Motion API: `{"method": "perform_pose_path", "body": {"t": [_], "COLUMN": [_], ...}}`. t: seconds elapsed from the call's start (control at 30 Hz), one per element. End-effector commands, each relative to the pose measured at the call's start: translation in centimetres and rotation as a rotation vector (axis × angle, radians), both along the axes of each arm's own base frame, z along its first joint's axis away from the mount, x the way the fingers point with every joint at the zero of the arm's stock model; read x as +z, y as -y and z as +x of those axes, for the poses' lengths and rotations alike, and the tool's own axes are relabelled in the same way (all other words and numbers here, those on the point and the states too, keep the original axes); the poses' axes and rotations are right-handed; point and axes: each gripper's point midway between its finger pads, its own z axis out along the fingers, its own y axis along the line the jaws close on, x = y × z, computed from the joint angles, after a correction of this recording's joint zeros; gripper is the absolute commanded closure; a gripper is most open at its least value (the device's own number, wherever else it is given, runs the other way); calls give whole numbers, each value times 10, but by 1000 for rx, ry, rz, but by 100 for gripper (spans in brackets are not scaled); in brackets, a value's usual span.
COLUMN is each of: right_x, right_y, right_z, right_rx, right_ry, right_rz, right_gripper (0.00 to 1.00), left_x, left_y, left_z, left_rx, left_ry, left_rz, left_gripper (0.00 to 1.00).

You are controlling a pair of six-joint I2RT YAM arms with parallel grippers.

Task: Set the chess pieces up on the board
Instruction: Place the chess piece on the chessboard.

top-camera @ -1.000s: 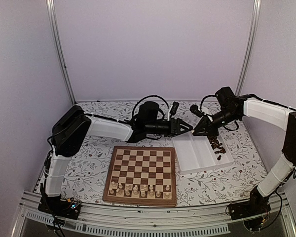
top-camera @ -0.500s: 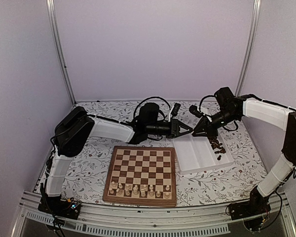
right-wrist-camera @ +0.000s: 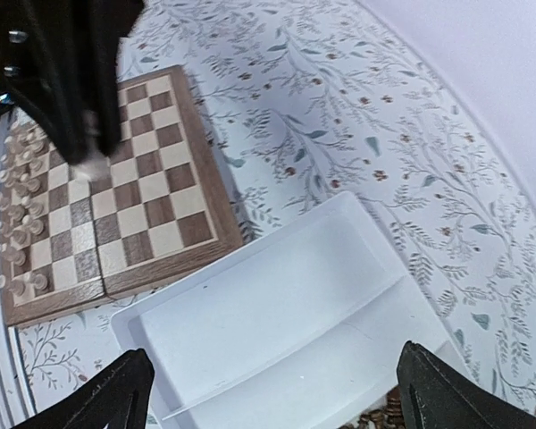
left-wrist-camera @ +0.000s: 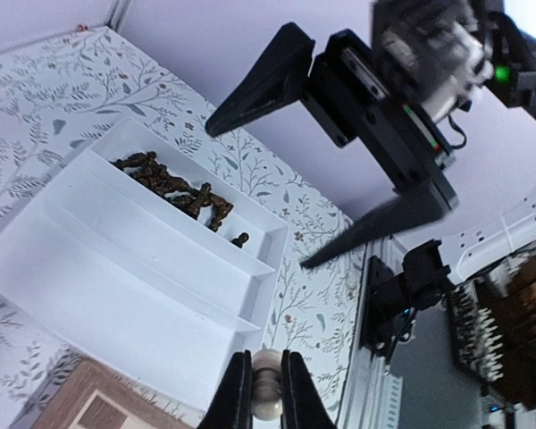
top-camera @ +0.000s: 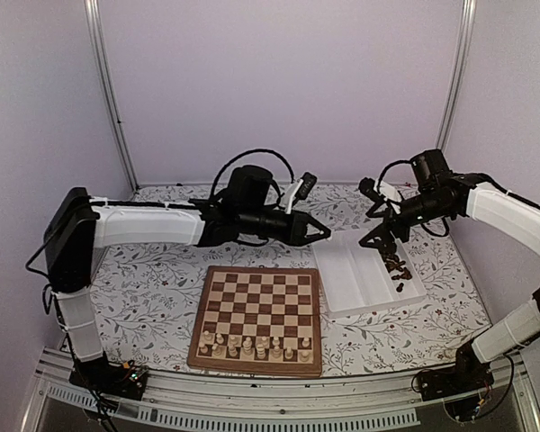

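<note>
My left gripper is shut on a pale cream chess piece, held in the air beyond the board's far right corner. My right gripper stands wide open with nothing in it, hanging over the white tray; from above it is at the tray's far end. The board lies near the front, with several pale pieces on its two nearest rows. Dark brown pieces lie heaped in the tray's right compartment.
The three-compartment tray sits just right of the board; its left compartment holds nothing. A flower-patterned cloth covers the table. Enclosure walls and metal posts stand on three sides. The two grippers hang a short way apart.
The two grippers met tip to tip above the tray's far end. The left closed on the pale piece, the right opened, and they have drawn apart, left gripper leftward, right gripper rightward.
</note>
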Motion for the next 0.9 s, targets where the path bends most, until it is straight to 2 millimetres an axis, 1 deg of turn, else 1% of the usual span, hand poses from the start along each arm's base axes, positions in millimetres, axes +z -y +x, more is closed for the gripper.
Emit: {"method": "perform_pose_path", "body": {"t": [0.0,0.03,0.07,0.13,0.17,0.23,0.27,0.33,0.4,0.47,0.63,0.87], "right_x": [21,22,22,14,6,-9,-16,-25,-28,-29,-37,-43], "right_y": [42,63,85,116,122,118,111,103,102,97,91,80], "right_z": [46,65,78,91,93,89,85,77,76,70,62,52], "right_rx": [-323,-451,-573,-681,-692,-654,-620,-561,-544,-513,-467,-395], "right_ry": [187,267,309,311,272,197,171,158,165,159,133,88], "right_rz": [-36,-91,-137,-174,-163,-110,-86,-76,-80,-61,-50,-27], "right_gripper": [1,1,1,1,1,1,1,1,1,1,1,1], "left_x": [-21,-26,-28,-37,-40,-48,-52,-60,-68,-78,-98,-109], "left_y": [-45,-53,-57,-65,-66,-67,-67,-66,-65,-66,-70,-64], "left_z": [-27,-32,-39,-55,-62,-77,-82,-96,-106,-113,-131,-151], "left_rx": [-7,-9,-20,-51,-70,-105,-120,-177,-219,-260,-362,-457], "left_ry": [200,233,268,326,360,395,402,425,450,468,491,463], "left_rz": [289,338,375,456,487,541,559,591,629,670,715,691], "left_gripper": [99,99,99,99,99,99,99,99,99,99,99,98]}}
